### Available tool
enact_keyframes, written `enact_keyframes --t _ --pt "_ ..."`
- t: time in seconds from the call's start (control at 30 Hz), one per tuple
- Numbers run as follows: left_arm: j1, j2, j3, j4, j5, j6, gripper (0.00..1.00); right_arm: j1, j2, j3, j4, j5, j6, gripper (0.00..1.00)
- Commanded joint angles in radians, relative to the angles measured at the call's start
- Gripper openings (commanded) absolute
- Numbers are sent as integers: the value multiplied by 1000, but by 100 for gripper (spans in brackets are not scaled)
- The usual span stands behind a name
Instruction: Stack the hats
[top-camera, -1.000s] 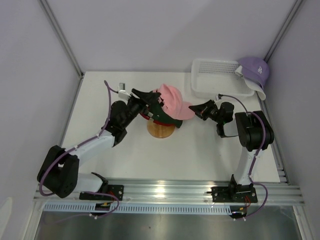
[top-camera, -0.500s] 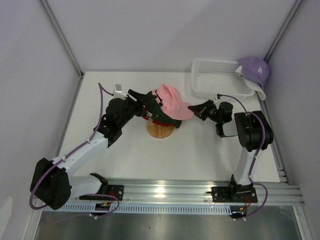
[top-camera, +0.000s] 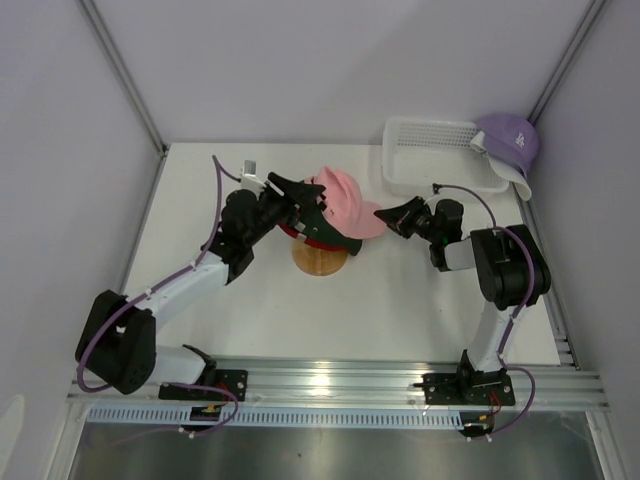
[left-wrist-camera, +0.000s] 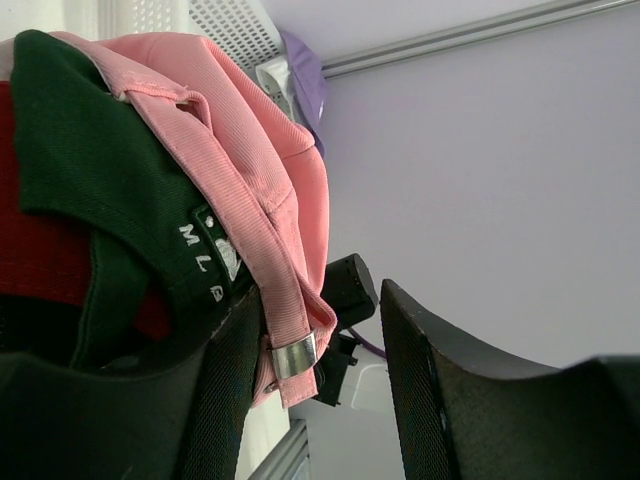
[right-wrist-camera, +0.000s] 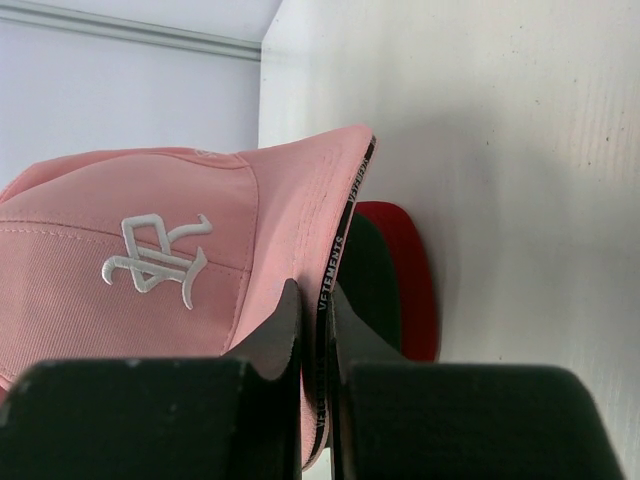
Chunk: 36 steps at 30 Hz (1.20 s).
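While the pink cap (top-camera: 340, 195) tops the dark green cap (left-wrist-camera: 100, 170) and red cap (right-wrist-camera: 412, 270) on the wooden stand (top-camera: 320, 262) mid-table (top-camera: 400, 300), we see the right claw (right-wrist-camera: 312, 300) pinching its brim (right-wrist-camera: 300, 215) and the left claw (left-wrist-camera: 315, 300) spread around its back strap (left-wrist-camera: 255, 230).

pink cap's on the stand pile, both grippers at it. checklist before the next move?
1. Right gripper clamped on the brim edge of the pink fabric cap: ok.
2. Left gripper at the pink cap's rear strap, jaws open, nothing clamped: ok.
3. Pink cap sits over the dark fabric cap and red fabric cap on the round wooden stand: ok. Whether it sits square: cannot tell.
4. Lavender fabric cap lies on the corner of the white mesh plastic basket, unstacked: not ok.
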Motion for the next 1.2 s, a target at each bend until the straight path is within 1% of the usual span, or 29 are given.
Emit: enact_keyframes --t 0.0,0.03,0.17,0.2,0.4,0.43,0.5,0.53,0.6,0.63,0.67,0.77,0.83,0.93,0.97,1.03,1.1,1.17 --pt "-4 -9 -5 -71 -12 33 56 61 -19 17 -101 11 -155 0" --pt "-4 -8 -12 -62 -16 31 56 66 -19 25 -107 13 -158 0" --pt "-4 29 -66 101 -27 -11 55 83 -19 30 -119 19 -170 0" --pt "-3 49 -71 160 -41 -18 55 86 -19 30 -116 19 -170 0" --pt "-3 74 -118 323 -123 -25 53 89 -21 23 -118 22 -175 0" --pt "-3 72 -121 333 -130 -22 47 90 -24 23 -119 22 -176 0" --pt "-3 71 -121 347 -139 -2 40 90 -25 25 -121 22 -178 0" --pt "-1 68 -121 357 -140 2 33 90 -28 25 -122 23 -181 0" --pt "-1 67 -120 365 -140 16 23 92 -31 23 -125 28 -184 0" --pt "0 67 -114 367 -137 21 9 90 -33 22 -127 30 -184 0" --pt "0 69 -114 365 -134 22 2 90 -38 20 -128 31 -184 0" --pt "5 63 -106 368 -121 30 1 87 -48 17 -139 39 -187 0" --pt "6 54 -95 359 -111 44 1 81 -56 14 -141 42 -179 0" --pt "8 -4 -59 240 -110 90 1 54 -70 4 -122 36 -138 0" --pt "8 -24 -39 160 -113 125 1 43 -74 2 -109 30 -127 0" --pt "9 -93 -12 88 -133 165 1 21 -96 -4 -96 19 -115 0" --pt "9 -139 24 -22 -153 220 1 11 -126 -3 -116 27 -121 0" --pt "8 -195 50 -99 -192 258 1 4 -145 -1 -142 37 -133 0"
